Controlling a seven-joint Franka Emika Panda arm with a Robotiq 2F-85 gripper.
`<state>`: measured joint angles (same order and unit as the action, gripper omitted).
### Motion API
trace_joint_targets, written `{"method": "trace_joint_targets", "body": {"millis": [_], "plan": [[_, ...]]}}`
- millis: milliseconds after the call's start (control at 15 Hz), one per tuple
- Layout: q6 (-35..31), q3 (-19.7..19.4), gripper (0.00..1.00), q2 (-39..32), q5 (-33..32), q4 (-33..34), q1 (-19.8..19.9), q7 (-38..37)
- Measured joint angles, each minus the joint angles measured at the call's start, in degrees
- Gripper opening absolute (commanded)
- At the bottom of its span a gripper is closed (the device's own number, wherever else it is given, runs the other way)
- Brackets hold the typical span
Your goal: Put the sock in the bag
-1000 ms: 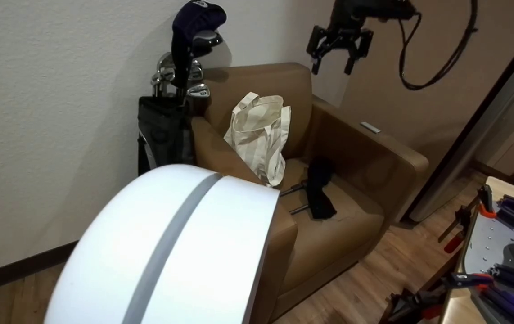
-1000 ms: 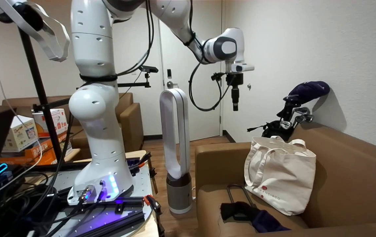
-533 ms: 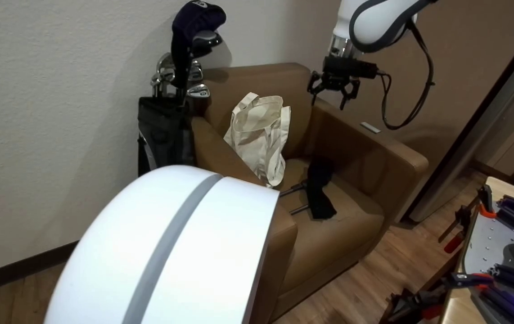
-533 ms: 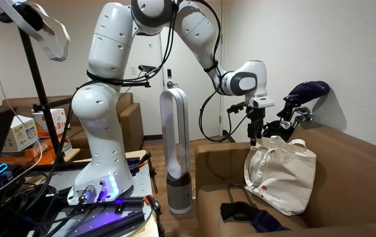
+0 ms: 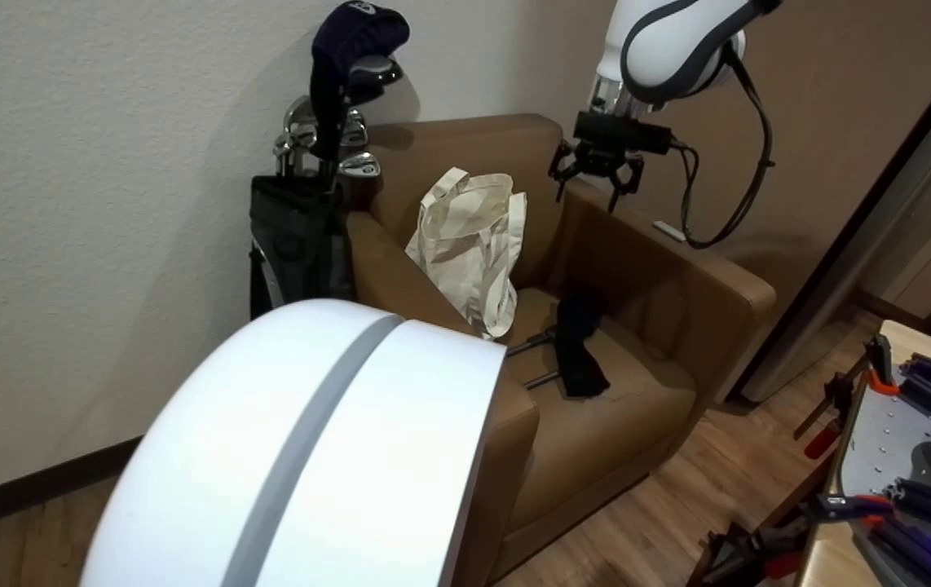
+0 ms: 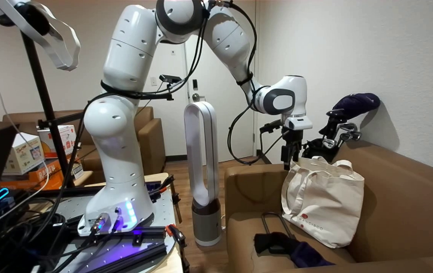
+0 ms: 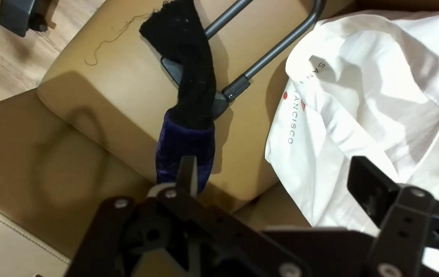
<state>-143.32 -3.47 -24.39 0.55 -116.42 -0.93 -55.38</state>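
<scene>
The sock-like cover [image 5: 580, 350], black with a dark blue end, lies on the brown chair's seat in both exterior views [image 6: 294, 248] and the wrist view [image 7: 194, 88]. The cream tote bag [image 5: 469, 261] leans against the backrest, its top opening showing. It also shows in an exterior view [image 6: 324, 201] and the wrist view [image 7: 319, 127]. My gripper [image 5: 585, 202] is open and empty, pointing down above the chair; it also shows in an exterior view [image 6: 287, 167] near the bag's rim. In the wrist view, my gripper [image 7: 273, 173] has one finger over the blue end and one over the bag.
A grey metal frame [image 7: 277, 50] lies under and beside the sock. The chair's armrest [image 5: 677, 253] rises below my arm. A golf bag with clubs [image 5: 302, 236] stands beside the chair. A white bladeless fan [image 6: 201, 151] stands between the robot's table and the chair.
My gripper has come down from high up to near the height of the bag's top, mostly in the first half second. The sock and bag have not moved.
</scene>
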Motion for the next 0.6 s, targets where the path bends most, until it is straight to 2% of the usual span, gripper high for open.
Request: {"method": "trace_joint_targets", "body": {"millis": [267,400,600], "plan": [[0.1,-3.5,1.00,-4.4,-0.1,0.1,-0.7,0.0],[-0.2,-4.9,1.00,-8.2,0.3,0.4,0.2,0.0],[-2.1,-4.8,1.00,-13.8,3.4,2.0,2.9,2.3]]}}
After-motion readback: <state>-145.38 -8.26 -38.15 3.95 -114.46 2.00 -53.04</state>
